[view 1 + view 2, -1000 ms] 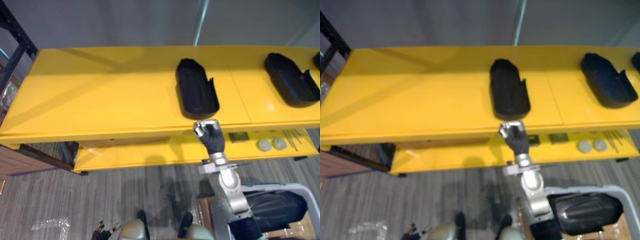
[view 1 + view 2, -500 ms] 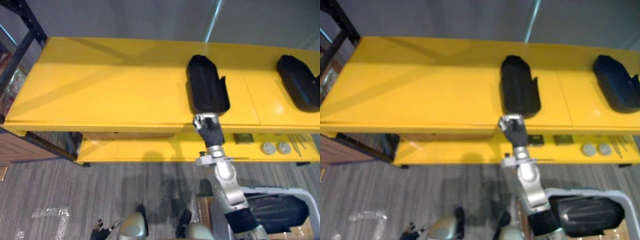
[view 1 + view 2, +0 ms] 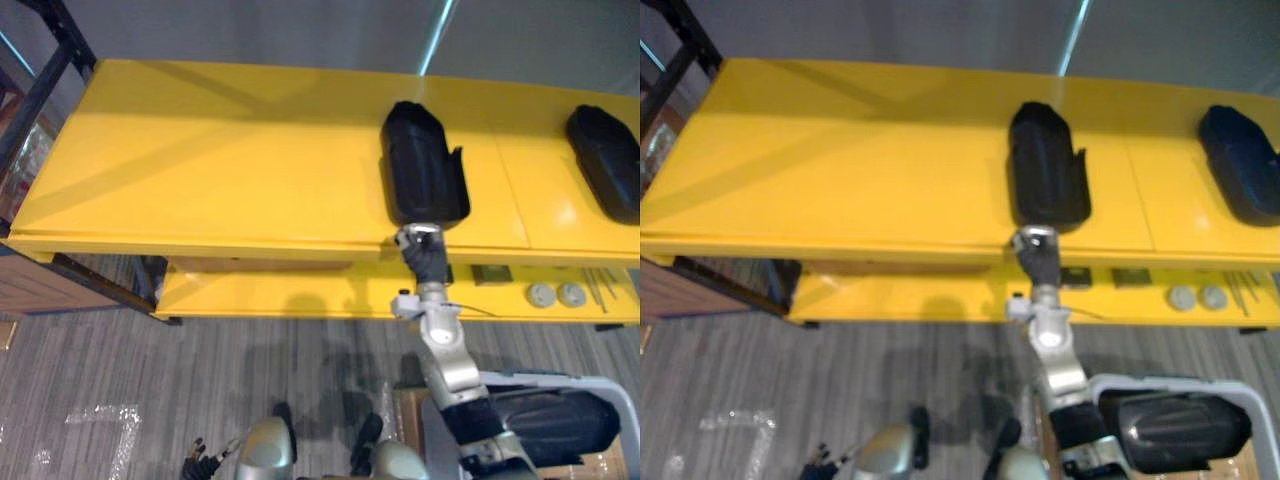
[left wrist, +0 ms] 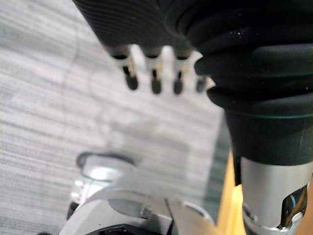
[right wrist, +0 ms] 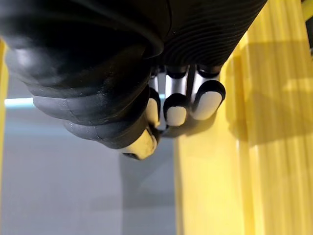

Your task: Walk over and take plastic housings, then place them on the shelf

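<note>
R hand curled, empty, at front edge of yellow shelf, just before long black plastic housing. Prob. placement done; next: back off w/o nudging it.

Yellow two-tier shelf against a grey wall — grey striped carpet below, black rack frame at left.

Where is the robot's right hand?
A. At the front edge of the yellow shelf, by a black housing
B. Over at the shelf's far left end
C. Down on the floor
A: the right hand is raised to the front edge of the shelf, right by the near end of the housing.
</note>
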Controlling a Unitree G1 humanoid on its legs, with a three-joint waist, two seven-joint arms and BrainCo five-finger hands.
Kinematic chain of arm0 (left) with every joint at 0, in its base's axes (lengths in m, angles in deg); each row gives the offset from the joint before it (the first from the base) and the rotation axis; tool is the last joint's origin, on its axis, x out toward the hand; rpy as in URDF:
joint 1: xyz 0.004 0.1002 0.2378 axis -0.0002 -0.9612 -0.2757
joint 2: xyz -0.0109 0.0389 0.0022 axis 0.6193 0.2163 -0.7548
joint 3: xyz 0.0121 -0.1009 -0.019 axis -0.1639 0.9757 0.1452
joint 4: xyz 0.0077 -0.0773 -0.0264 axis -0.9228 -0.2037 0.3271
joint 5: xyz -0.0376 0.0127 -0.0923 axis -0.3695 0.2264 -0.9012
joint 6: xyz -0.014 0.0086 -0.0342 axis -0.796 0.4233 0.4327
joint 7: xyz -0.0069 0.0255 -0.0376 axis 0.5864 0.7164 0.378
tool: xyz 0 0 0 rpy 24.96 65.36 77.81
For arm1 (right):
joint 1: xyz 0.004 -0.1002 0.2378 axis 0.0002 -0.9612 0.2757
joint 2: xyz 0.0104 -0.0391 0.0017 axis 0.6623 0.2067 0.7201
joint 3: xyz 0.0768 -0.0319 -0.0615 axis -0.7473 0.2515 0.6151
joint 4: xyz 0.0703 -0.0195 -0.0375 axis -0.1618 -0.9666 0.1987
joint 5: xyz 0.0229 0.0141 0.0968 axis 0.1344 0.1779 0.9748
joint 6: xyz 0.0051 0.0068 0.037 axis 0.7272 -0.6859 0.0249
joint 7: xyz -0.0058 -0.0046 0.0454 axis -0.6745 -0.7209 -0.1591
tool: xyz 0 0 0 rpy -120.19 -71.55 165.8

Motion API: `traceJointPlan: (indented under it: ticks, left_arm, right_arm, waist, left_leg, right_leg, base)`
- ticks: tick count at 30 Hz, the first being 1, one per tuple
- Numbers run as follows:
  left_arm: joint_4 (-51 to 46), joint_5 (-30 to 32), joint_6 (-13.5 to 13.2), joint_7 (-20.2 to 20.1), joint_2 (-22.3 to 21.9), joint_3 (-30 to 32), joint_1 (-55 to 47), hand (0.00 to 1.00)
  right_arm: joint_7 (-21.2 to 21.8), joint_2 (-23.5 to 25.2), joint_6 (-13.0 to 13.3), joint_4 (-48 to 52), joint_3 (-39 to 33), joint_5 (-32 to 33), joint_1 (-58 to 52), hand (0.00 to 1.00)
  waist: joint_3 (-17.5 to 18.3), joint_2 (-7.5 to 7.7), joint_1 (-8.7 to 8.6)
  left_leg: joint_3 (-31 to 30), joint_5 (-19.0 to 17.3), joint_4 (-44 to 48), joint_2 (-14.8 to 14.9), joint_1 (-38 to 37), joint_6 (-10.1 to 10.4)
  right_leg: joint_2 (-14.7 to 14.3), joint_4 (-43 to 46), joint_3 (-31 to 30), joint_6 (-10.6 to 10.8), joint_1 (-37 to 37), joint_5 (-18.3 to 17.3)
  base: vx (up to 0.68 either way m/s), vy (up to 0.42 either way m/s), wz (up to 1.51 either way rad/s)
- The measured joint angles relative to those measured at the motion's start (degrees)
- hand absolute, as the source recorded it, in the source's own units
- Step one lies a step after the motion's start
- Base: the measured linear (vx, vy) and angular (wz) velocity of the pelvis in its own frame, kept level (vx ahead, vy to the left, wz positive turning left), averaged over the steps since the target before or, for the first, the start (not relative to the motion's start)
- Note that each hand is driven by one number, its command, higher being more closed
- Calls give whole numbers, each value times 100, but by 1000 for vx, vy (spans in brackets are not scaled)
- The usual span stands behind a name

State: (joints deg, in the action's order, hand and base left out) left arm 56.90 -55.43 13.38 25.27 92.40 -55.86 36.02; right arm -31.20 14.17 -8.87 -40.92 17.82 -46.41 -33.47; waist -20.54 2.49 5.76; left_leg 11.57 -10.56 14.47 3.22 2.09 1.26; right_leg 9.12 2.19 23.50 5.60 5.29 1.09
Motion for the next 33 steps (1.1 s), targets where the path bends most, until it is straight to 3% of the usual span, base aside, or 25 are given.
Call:
traceJointPlan:
  ticks: [19,25,33]
  left_arm:
    - [-49,-4,5,-11,-1,-12,2,0]
    - [-137,-4,6,-16,-30,-52,6,0]
    - [-137,-43,13,-60,-46,-48,10,0]
  right_arm:
    - [-352,-76,-178,-587,-320,-234,619,100]
    - [-358,-218,-236,-972,-330,-326,935,100]
    - [-340,-349,-227,-1552,-505,-315,1360,100]
  waist:
    - [-8,-14,97]
    - [-86,-149,141]
    - [-122,-188,227]
  left_leg:
    - [-12,14,-3,-19,-2,1]
    - [-164,96,-14,-82,10,-19]
    - [-178,118,-76,-100,3,-32]
  right_leg:
    - [11,0,26,1,0,0]
    - [65,24,172,1,25,0]
    - [87,35,195,3,64,-1]
  base:
    - [-7,8,0]
    - [-11,9,11]
    - [-53,34,2]
